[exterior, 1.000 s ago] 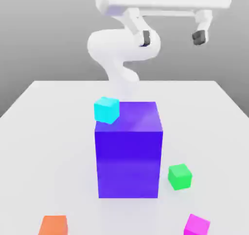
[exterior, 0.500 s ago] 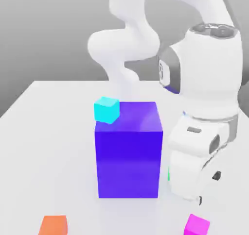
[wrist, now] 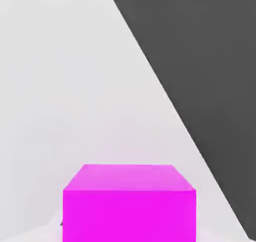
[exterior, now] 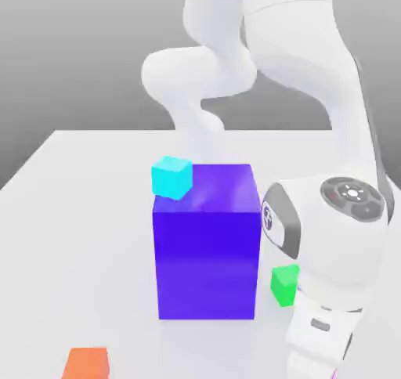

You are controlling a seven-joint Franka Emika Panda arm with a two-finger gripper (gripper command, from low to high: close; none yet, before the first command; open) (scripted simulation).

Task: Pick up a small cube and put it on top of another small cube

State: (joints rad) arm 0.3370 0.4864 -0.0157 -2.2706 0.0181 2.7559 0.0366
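The hand camera is looking close onto a magenta cube (wrist: 129, 201) sitting on the white table (wrist: 60, 86); whether the fingers are apart or together cannot be told. In the exterior view, the white Panda arm (exterior: 329, 236) is bending low over the table's near edge at the exterior view's right, its wrist partly covering a green cube (exterior: 283, 284). Just beside that cube a large blue block (exterior: 207, 244) is standing, with a cyan cube (exterior: 171, 177) perching on its top corner. An orange cube (exterior: 86, 364) is lying near the front edge, toward the exterior view's left.
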